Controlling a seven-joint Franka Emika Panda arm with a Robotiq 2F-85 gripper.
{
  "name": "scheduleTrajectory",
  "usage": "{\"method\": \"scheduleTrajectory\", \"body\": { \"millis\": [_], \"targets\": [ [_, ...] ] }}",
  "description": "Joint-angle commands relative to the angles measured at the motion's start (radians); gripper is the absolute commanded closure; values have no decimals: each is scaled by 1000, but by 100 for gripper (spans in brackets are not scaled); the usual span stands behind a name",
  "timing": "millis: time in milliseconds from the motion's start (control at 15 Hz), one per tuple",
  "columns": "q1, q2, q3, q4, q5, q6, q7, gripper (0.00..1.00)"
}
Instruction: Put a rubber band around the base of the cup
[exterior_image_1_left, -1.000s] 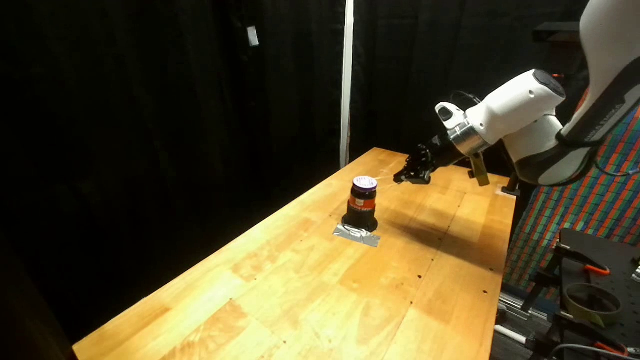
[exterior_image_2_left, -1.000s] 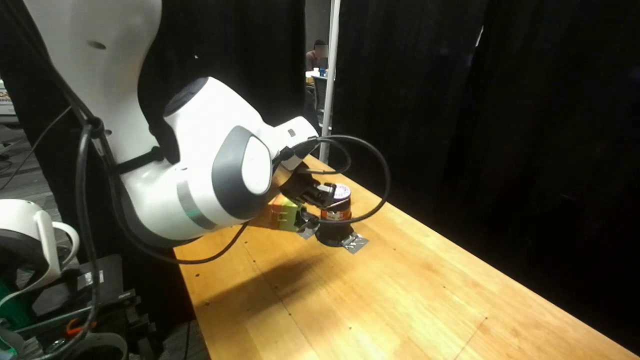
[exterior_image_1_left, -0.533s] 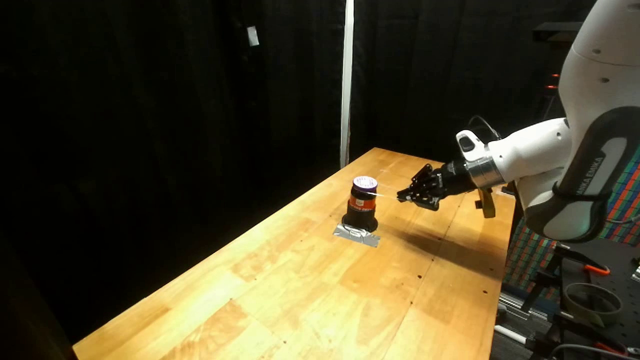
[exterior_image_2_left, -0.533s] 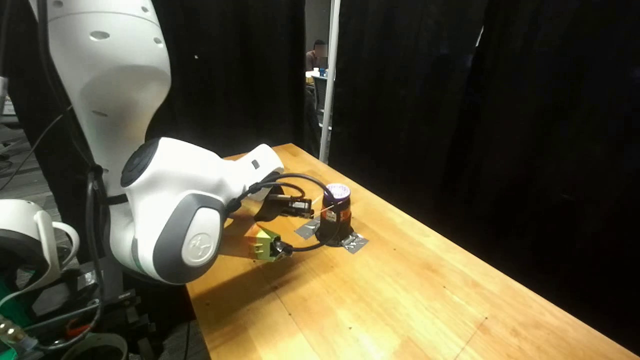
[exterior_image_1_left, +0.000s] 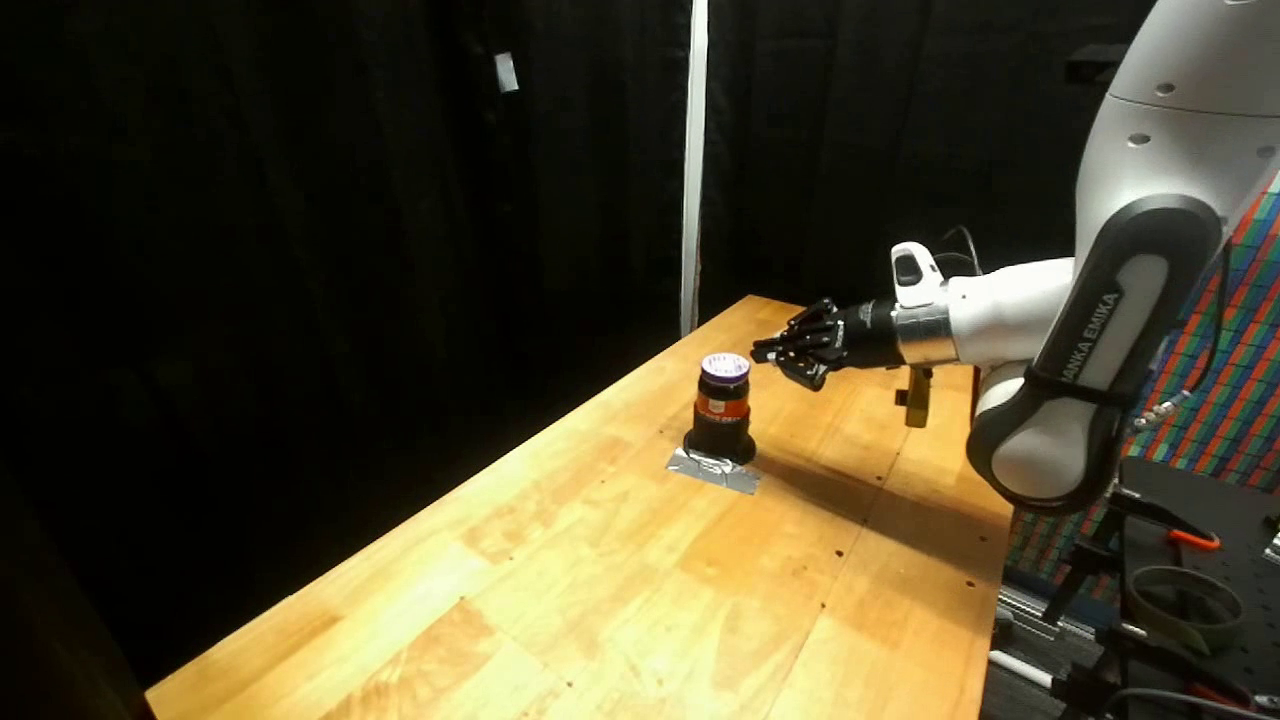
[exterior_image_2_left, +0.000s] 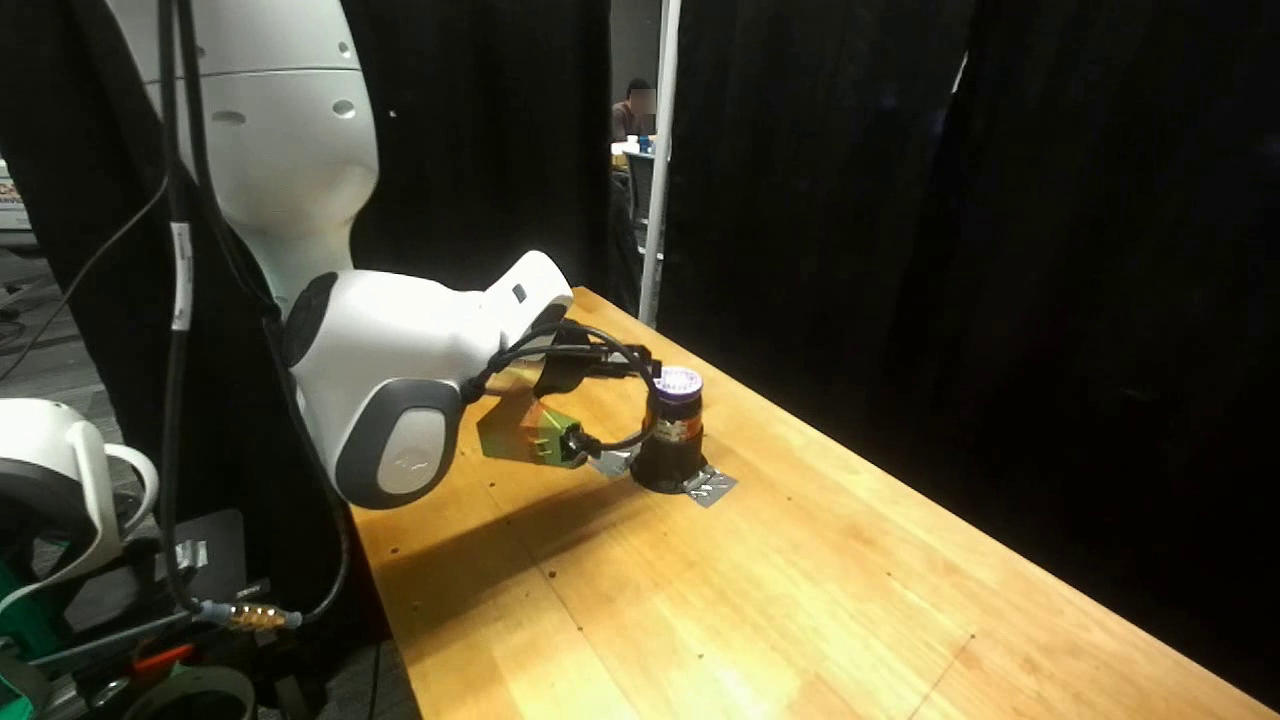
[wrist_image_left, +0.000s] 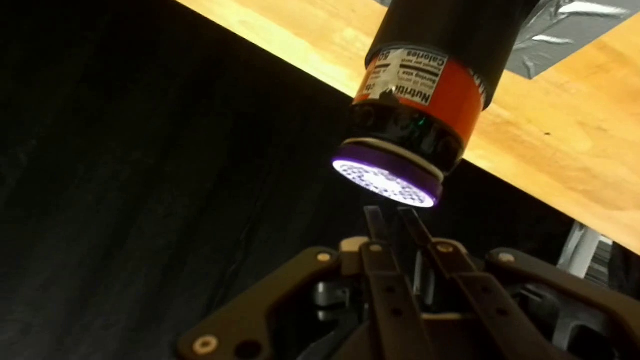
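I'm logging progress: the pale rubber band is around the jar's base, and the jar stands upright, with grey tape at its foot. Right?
Not quite: the rubber band is not at the base. The wrist view shows it just beneath the purple lid, above the orange label. The jar does stand upright, with grey tape at its foot.

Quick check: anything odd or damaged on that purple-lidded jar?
Two things, wrist view: what looks like a thin tan rubber band sits just under the round purple lid of the dark cylindrical jar, not at the black cylindrical base where it belongs. The white paper nutrition panel has a ragged dark notch, as if torn.
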Motion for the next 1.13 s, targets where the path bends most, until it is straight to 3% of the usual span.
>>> {"method": "scheduleTrajectory", "body": {
  "millis": [0, 133, 200, 533, 733, 800, 1067],
  "targets": [
    [-75, -42, 68, -39, 13, 5, -57, 59],
    [-74, -199, 67, -102, 56, -223, -108, 45],
    [-68, -238, 63, -138, 89, -284, -126, 37],
    [42, -417, 3, -156, 468, -696, -366, 1],
    [214, -437, -206, -81, 735, -949, -595, 0],
    [253, -415, -264, -73, 744, -980, -598, 0],
    [420, -380, -500, -41, 579, -1090, -425, 1]
  ]
}}
